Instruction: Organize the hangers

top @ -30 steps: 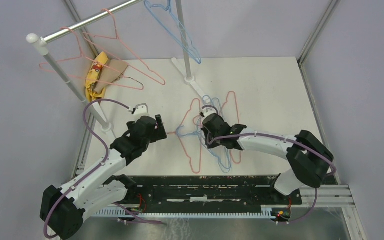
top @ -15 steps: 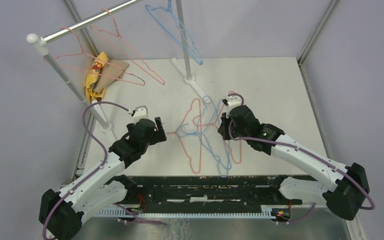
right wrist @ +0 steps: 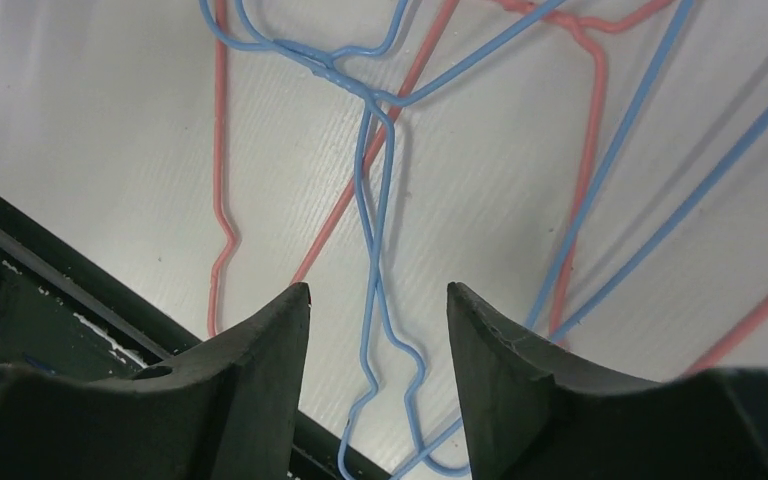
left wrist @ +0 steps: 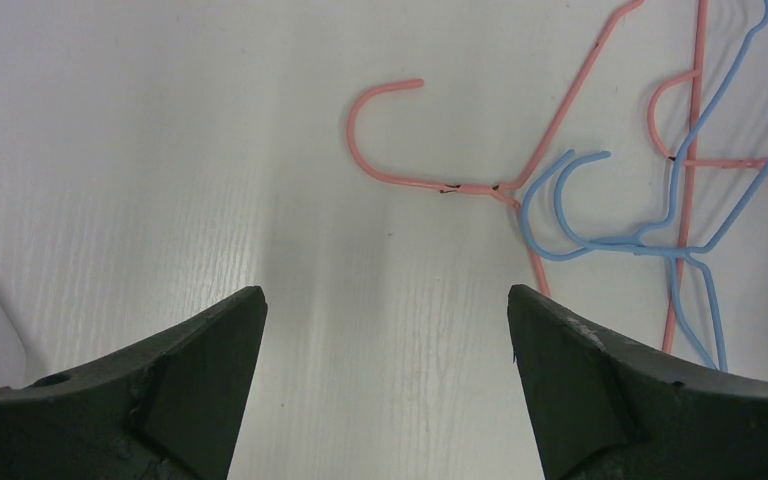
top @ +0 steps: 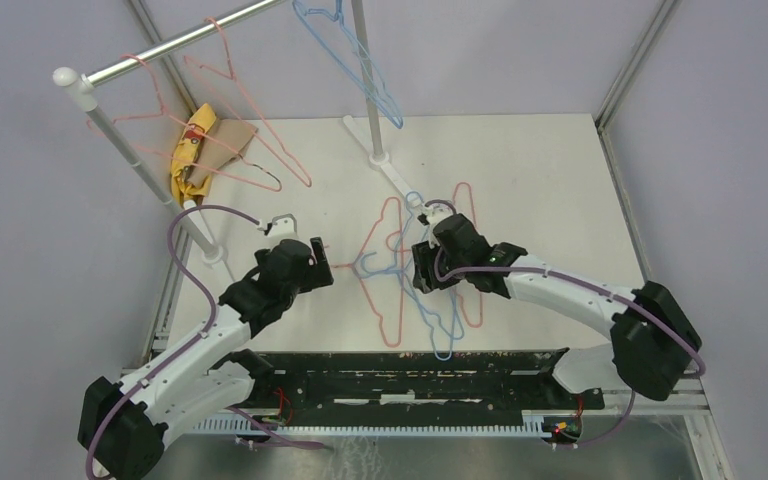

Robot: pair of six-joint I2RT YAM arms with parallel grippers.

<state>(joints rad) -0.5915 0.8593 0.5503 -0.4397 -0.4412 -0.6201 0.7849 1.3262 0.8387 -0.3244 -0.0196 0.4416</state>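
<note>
**Right gripper sits over the blue wire; left faces the pink hook**

The loose hangers (top: 400, 275) lie in a crossed pink and blue heap on the middle of the table (top: 550, 170), their wires overlapping. More pink hangers (top: 250, 135) and a blue one (top: 355, 60) already hang on the rail (top: 180, 42) at the far left.

The next pick turns on the blue hanger (right wrist: 372, 150). In the right wrist view its wire runs from a twisted joint straight down into the gap of the right gripper (right wrist: 378, 300). The long axis points towards the wrist, not across the fingers. The jaws stand apart with the wire between them and nothing pinched, and pink wire crosses underneath. The right arm is plainly the nearer, directly over the heap (top: 422, 272).

The left gripper (left wrist: 385, 300) waits just left of the heap, jaws spread wide and empty. A pink hook (left wrist: 380, 110) lies ahead of it, opening to the right, and a blue hook (left wrist: 550, 200) lies further right. Both are apart from the fingers.

Against half a second earlier, the right gripper has drawn a little left, staying over the heap. The left arm has barely moved. The pink hangers on the rail have shifted a little, and the heap looks much the same.
</note>
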